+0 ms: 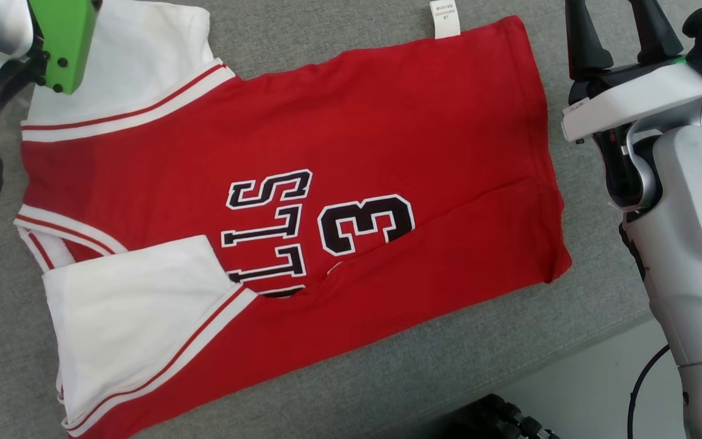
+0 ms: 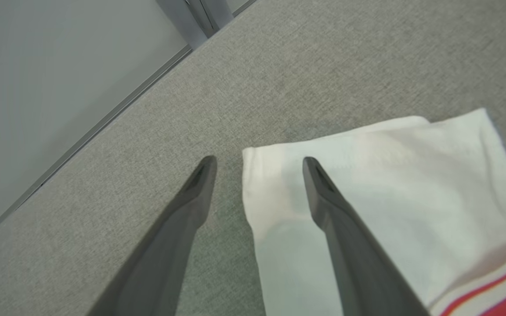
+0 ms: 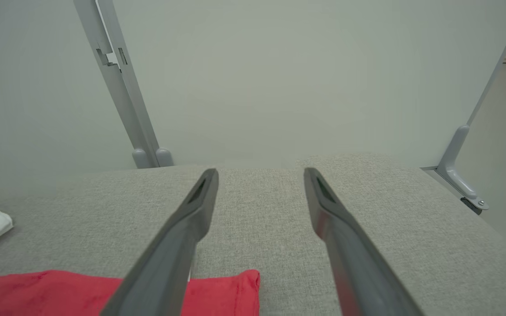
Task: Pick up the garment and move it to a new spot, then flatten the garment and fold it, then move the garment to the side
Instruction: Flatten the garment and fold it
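The grey worktop [image 1: 448, 366] fills my view. The garment [image 1: 387, 134], a red jersey with white sleeves, lies flat across its middle, collar end toward 9 o'clock and hem toward 3 o'clock. Its 6 o'clock long edge is turned in over the black lettering, while the 12 o'clock side lies unfolded, so I judge I am in the folding step with one side done and the other to do. My right gripper [image 1: 622, 30] hangs at 2 o'clock, just off the hem corner, fingers spread and holding nothing; through its wrist camera the red corner sits low, under one finger. My left gripper [image 2: 257, 164] is at 10 o'clock, likewise spread and empty. One finger is over the far white sleeve [image 1: 144, 49] and the other over bare worktop, with the sleeve's edge between them. The small label [image 1: 444, 18] sticks out at 12 o'clock. Next, I think, both grippers need to come down on that far edge, pinch sleeve and hem corner together, and carry them toward 6 o'clock without dragging the layer beneath.
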